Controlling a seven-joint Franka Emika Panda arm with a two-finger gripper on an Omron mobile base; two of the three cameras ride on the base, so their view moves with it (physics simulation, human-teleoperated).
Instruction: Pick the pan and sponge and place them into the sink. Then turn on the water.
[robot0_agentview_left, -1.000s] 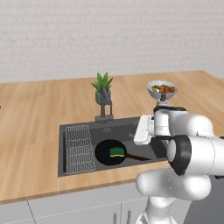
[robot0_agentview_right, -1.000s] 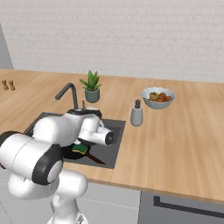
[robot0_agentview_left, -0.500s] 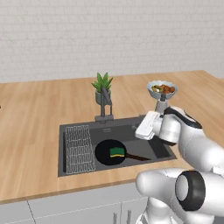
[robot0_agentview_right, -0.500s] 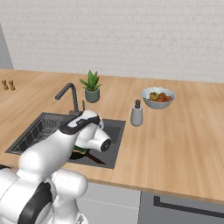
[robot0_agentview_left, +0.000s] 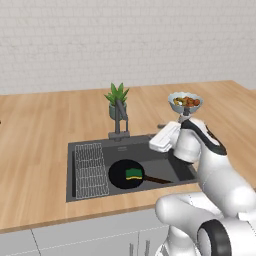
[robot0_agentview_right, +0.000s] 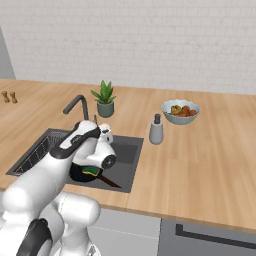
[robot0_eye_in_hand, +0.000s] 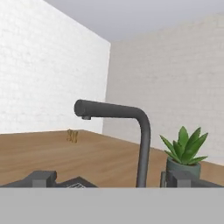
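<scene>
Placement complete: I see the pan (robot0_agentview_left: 125, 174) with the sponge (robot0_agentview_left: 133, 173) on it lying in the sink (robot0_agentview_left: 90, 148), while my gripper (robot0_eye_in_hand: 111, 181), jaws wide and empty, faces the dry faucet (robot0_eye_in_hand: 142, 131); water remains to be turned on.

Looked all over for writing and honestly there's nothing to read anywhere. No brand, no label, no numbers, no signs.
</scene>
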